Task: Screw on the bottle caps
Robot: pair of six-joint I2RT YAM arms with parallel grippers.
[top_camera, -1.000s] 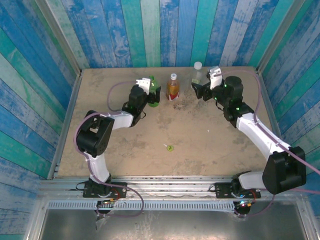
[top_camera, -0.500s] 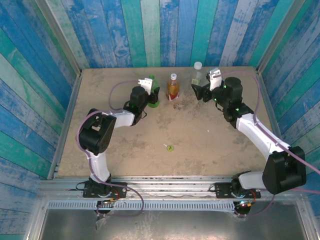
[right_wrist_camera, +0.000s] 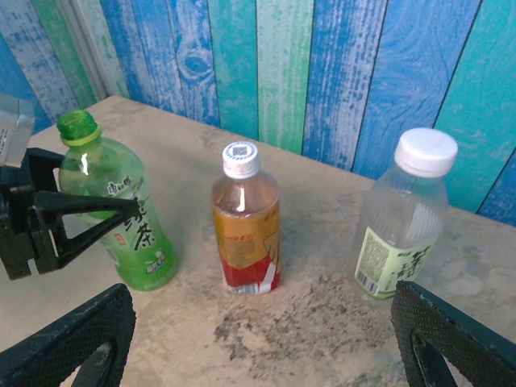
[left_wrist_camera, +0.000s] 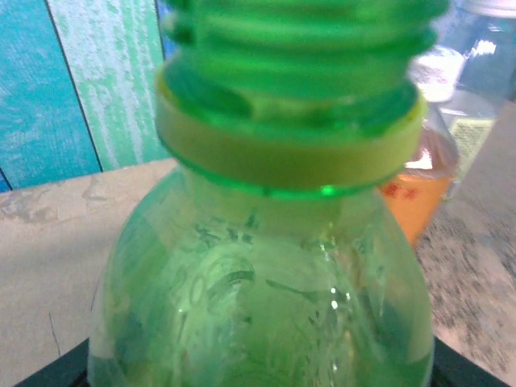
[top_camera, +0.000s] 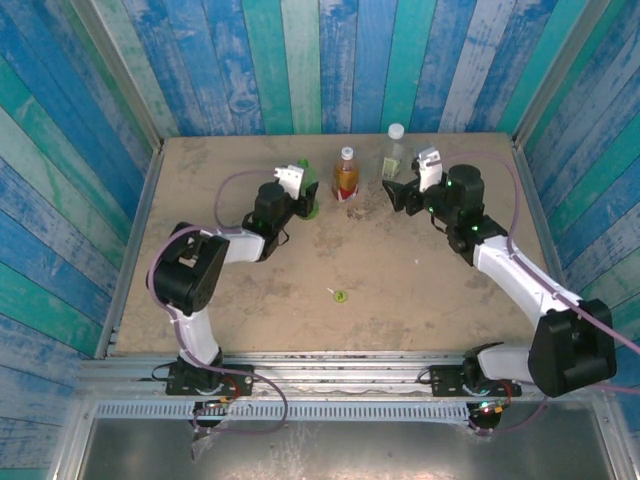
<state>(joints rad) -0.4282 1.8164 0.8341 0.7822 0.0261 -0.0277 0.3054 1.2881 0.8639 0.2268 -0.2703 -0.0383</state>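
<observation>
The green bottle [top_camera: 307, 194] stands uncapped at the back of the table, its threaded neck [left_wrist_camera: 298, 48] bare, and my left gripper [top_camera: 297, 192] is shut on its body. In the right wrist view the left gripper's dark fingers [right_wrist_camera: 85, 216] press against the green bottle [right_wrist_camera: 133, 234]. To its right stand the amber bottle [right_wrist_camera: 246, 234] and the clear bottle [right_wrist_camera: 401, 226], with a white cap [right_wrist_camera: 240, 159] on the first and a white cap [right_wrist_camera: 426, 151] on the second. A yellow-green cap [top_camera: 340, 296] lies loose mid-table. My right gripper [top_camera: 402, 190] is open and empty, near the clear bottle.
Blue and green plank walls [top_camera: 330, 60] close the table [top_camera: 420, 300] in at the back and sides, right behind the bottles. The sandy tabletop stretches bare in front of the bottles, around the loose cap.
My left gripper has shut on the green bottle, which it was open around a second ago. The right gripper has drifted slightly nearer, still open.
</observation>
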